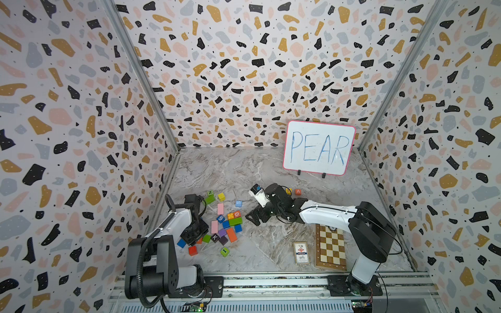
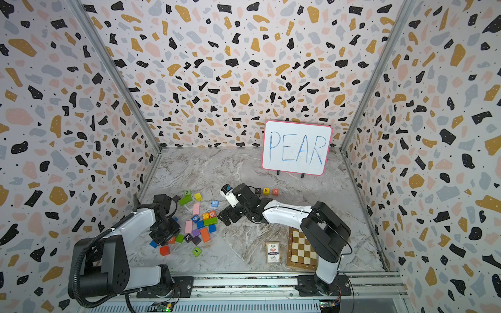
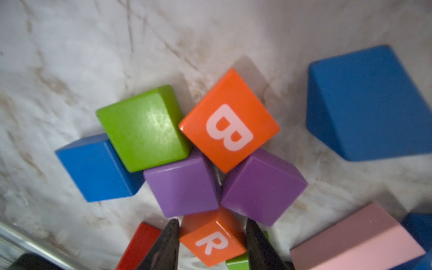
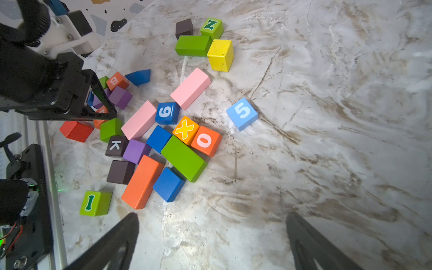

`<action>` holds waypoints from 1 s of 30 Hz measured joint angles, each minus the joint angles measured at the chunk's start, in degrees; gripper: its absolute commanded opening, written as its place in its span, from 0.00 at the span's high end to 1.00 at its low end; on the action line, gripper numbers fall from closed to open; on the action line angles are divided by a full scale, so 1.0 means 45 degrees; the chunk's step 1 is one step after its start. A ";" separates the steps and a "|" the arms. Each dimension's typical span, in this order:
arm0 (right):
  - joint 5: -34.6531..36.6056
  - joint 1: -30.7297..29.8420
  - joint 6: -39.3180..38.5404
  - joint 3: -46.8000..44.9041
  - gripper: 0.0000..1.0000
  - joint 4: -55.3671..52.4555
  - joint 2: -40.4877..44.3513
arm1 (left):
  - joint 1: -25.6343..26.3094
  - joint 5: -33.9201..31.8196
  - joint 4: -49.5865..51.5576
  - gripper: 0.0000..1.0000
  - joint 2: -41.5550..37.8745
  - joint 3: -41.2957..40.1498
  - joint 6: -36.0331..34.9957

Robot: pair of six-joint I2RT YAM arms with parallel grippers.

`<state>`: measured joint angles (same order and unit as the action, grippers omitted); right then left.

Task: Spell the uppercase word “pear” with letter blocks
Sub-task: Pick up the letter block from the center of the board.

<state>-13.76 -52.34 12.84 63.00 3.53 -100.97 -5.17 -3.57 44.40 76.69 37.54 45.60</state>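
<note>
left pincer has its fingers part open on both sides of the r block, not yet closed on it, and the block sits tilted just beside a purple block. that spot is well apart from the whiteboard, across the worktop. p block, e block and a block stand in a row near the whiteboard, just in front of it. right pincer gapes fully wide over bare worktop, holding nothing, farther from the whiteboard than that row.

Glossy R block, marble-look tabletop
</note>
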 measured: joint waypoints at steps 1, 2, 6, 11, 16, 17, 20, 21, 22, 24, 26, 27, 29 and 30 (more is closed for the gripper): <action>-0.0005 0.0000 0.0000 0.0000 0.00 0.0005 -0.0005 | 0.0000 0.0005 -0.0049 0.48 0.0000 0.0000 0.0005; -0.0015 0.0000 0.0000 -0.0005 0.00 0.0000 -0.0010 | 0.0000 0.0010 -0.0087 0.48 0.0005 0.0000 0.0000; -0.0039 0.0024 0.0005 -0.0015 0.01 0.0010 -0.0010 | 0.0000 0.0015 -0.0248 0.48 0.0107 0.0000 0.0000; -0.0044 0.0039 0.0034 -0.0019 0.01 0.0039 -0.0044 | 0.0000 0.0078 -0.0330 0.47 0.0272 0.0000 -0.0005; -0.0049 0.0058 0.0044 -0.0058 0.00 0.0102 -0.0102 | 0.0024 0.0238 -0.0457 0.55 0.0301 0.0000 0.0019; -0.0049 0.0058 0.0044 -0.0063 0.01 0.0107 -0.0117 | 0.0024 0.0257 -0.0481 0.55 0.0311 0.0000 0.0015; -0.0049 0.0073 0.0044 -0.0063 0.00 0.0146 -0.0151 | 0.0024 0.0321 -0.0529 0.58 0.0316 0.0000 0.0015; -0.0053 0.0073 0.0044 -0.0063 0.00 0.0146 -0.0151 | 0.0029 0.0340 -0.0544 0.59 0.0316 0.0000 0.0015; -0.0053 0.0083 0.0044 -0.0063 0.00 0.0155 -0.0151 | 0.0034 0.0345 -0.0554 0.59 0.0316 0.0000 0.0019; -0.0058 0.0083 0.0044 -0.0063 0.00 0.0180 -0.0151 | 0.0034 0.0350 -0.0568 0.60 0.0311 0.0000 0.0019; -0.0078 0.0097 0.0044 -0.0063 0.01 0.0180 -0.0151 | 0.0039 0.0345 -0.0559 0.62 0.0291 0.0000 0.0019; -0.0087 0.0107 0.0044 -0.0063 0.00 0.0180 -0.0151 | 0.0053 0.0340 -0.0534 0.62 0.0267 0.0000 0.0019; -0.0092 0.0121 0.0044 -0.0063 0.00 0.0180 -0.0151 | 0.0092 0.0340 -0.0413 0.63 0.0155 0.0000 0.0015; -0.0092 0.0131 0.0044 -0.0063 0.00 0.0175 -0.0151 | 0.0092 0.0335 -0.0321 0.63 0.0024 0.0000 0.0015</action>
<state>-14.17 -51.75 13.04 62.72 4.32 -101.65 -4.75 -2.07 42.96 76.79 37.54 45.67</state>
